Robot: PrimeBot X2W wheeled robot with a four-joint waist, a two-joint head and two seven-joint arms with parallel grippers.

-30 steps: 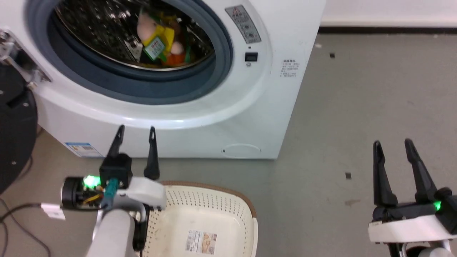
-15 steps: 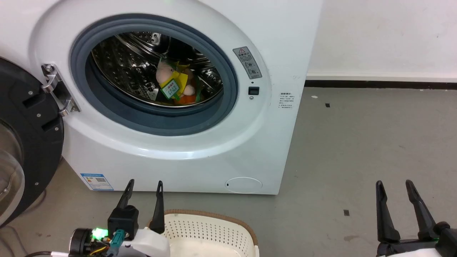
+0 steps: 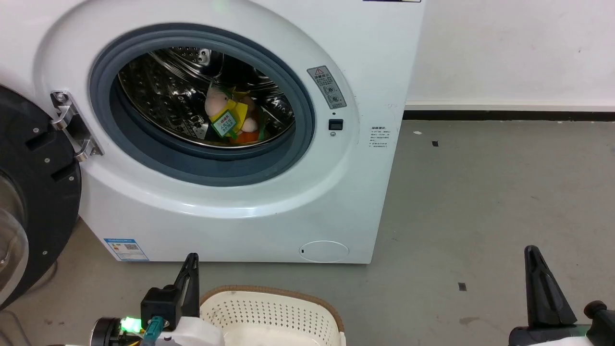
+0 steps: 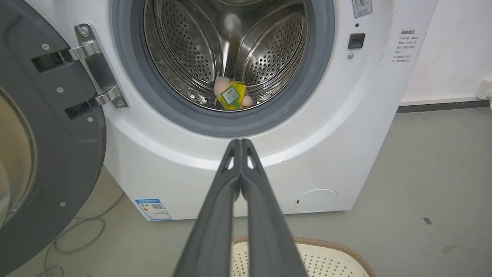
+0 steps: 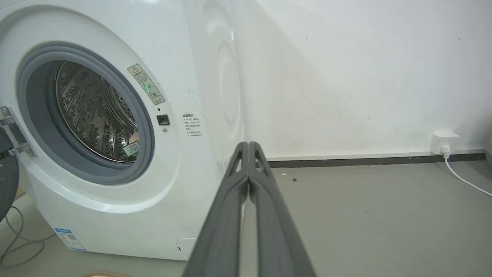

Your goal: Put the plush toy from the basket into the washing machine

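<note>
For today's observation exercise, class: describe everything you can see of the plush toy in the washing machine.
The plush toy is small and soft-looking: peach-pink rounded parts, yellow cloth, an orange part low down, some green strips. A green-and-white tag lies across its front, its print too small to read. It sits slumped at the bottom of the shiny perforated steel drum, behind the grey rubber ring of the washing machine, resting on the drum's metal. Nothing grips it.

Plush toy (image 3: 225, 119) lies in the drum of the open washing machine (image 3: 240, 226), cream basket (image 3: 269, 312) before it
</note>
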